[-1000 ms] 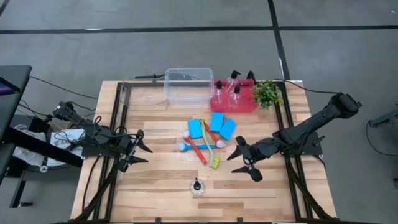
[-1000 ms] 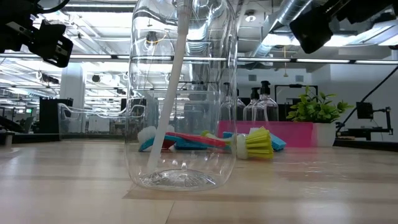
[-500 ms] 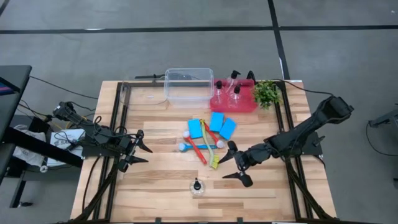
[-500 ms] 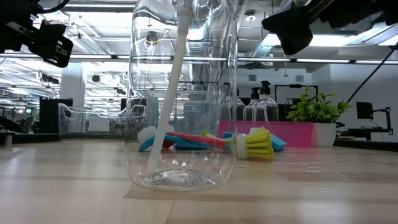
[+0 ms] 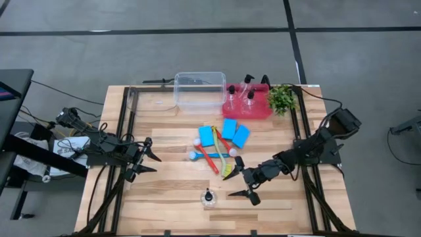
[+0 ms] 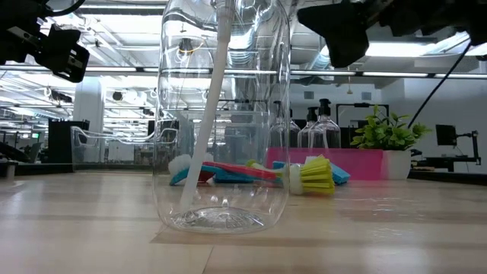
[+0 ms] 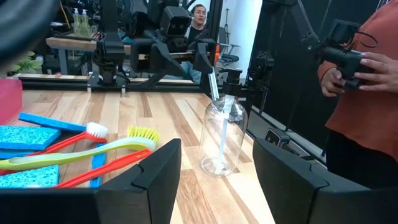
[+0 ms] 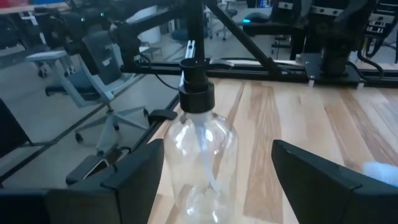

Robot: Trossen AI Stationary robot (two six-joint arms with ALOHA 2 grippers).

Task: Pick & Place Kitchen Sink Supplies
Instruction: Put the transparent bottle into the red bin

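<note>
High view, near edge: lone pump bottle (image 5: pixel 208 197) stands upright on the surface (image 5: pixel 164 210); right end effector (image 5: pixel 241 182) open just beside it.
Risk: a finger may clip it and tip it.
Left end effector (image 5: pixel 146 160): open, waiting.
Red tray (image 5: pixel 260 112): three bottles.
Clear tub (image 5: pixel 199 90): looks empty.

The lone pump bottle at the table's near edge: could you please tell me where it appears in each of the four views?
High view: pump bottle low centre, apart from the pile.
Low view: fills the centre foreground.
Left wrist view: right of centre, standing upright.
Right wrist view: centre, between that arm's own fingers.
Shared landmark: the yellow-green brush, seen in the high, low and left wrist views.
</note>
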